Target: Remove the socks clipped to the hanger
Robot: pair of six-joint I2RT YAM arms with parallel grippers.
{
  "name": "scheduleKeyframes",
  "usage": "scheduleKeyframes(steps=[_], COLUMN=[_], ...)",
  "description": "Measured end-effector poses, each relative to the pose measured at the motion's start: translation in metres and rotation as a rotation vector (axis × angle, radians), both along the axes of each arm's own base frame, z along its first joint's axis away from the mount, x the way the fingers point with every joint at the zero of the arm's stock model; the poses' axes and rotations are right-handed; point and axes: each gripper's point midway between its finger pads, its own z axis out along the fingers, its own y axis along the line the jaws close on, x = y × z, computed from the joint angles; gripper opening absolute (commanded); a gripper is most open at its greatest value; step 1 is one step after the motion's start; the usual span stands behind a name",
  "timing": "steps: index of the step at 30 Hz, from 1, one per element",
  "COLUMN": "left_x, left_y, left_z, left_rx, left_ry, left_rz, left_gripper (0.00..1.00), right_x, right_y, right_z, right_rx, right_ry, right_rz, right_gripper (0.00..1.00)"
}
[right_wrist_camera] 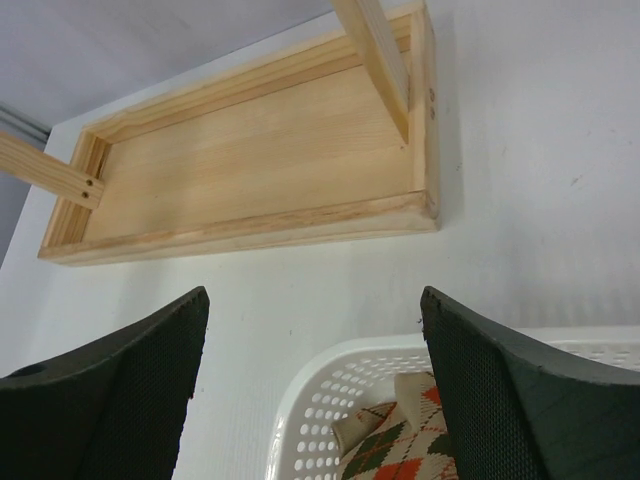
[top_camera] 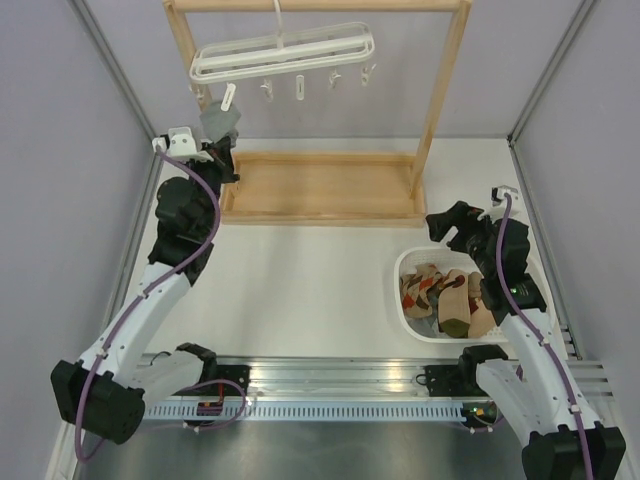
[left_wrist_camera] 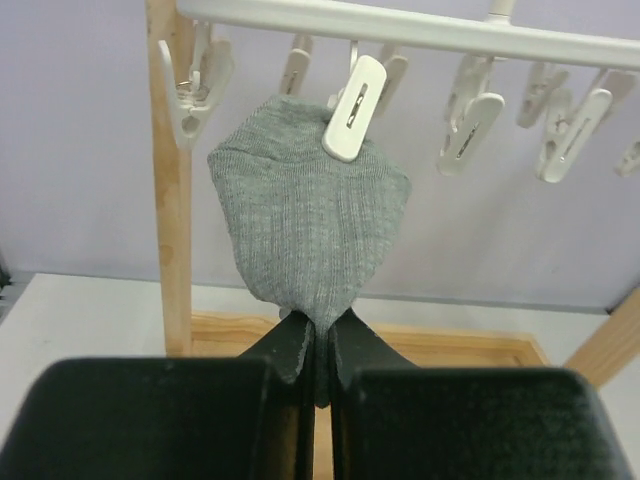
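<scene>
Grey ribbed fabric sock (left_wrist_camera: pixel 310 230) hangs by one white plastic clip (left_wrist_camera: pixel 353 108) under the left end of the white open-frame plastic hanger (top_camera: pixel 285 50), its tip clamped in the left gripper (left_wrist_camera: pixel 318 350) for a likely downward tug; right gripper (right_wrist_camera: pixel 312 295) gapes empty, well right of the hanger.

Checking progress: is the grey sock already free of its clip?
No, a white clip grips the top of the grey sock while the left gripper pinches its lower end.

A grey ribbed sock (left_wrist_camera: pixel 310 220) hangs by one clip (left_wrist_camera: pixel 354 108) near the left end of the white plastic frame hanger (left_wrist_camera: pixel 400 27). The argyle and tan socks (top_camera: pixel 445 295) lie in a white perforated basket (right_wrist_camera: pixel 300 400).
</scene>
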Motion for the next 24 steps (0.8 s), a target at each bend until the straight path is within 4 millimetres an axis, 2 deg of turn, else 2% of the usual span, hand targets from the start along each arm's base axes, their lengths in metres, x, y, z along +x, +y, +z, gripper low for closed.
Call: scheduleKeyframes(steps=[3, 6, 8, 11, 17, 21, 24], left_x=[-0.016, -0.032, -0.041, -0.051, -0.061, -0.062, -0.061], left_y=[-0.007, -0.015, -0.020, -0.025, -0.041, -0.051, -0.060], left_z=[0.002, 0.005, 0.006, 0.005, -0.018, -0.028, -0.035], left_rx=[0.000, 0.002, 0.005, 0.007, 0.020, 0.020, 0.017], left_ry=[0.006, 0.009, 0.012, 0.011, 0.065, 0.096, 0.118], left_rz=[-0.068, -0.140, -0.181, -0.230, -0.327, -0.386, -0.427], left_gripper=[0.02, 0.02, 0.02, 0.02, 0.02, 0.02, 0.02], right_x=[0.000, 0.005, 0.008, 0.014, 0.028, 0.045, 0.059], right_y=[0.010, 0.036, 0.062, 0.111, 0.206, 0.257, 0.288], right_z=[0.004, 0.019, 0.035, 0.069, 0.145, 0.189, 0.213], right_rx=[0.010, 0.018, 0.025, 0.039, 0.094, 0.133, 0.165], right_ry=[-0.001, -0.012, -0.030, -0.074, -0.188, -0.264, -0.312], right_rz=[0.044, 0.124, 0.198, 0.324, 0.517, 0.585, 0.614], right_gripper=[0.90, 0.90, 0.90, 0.90, 0.90, 0.90, 0.90])
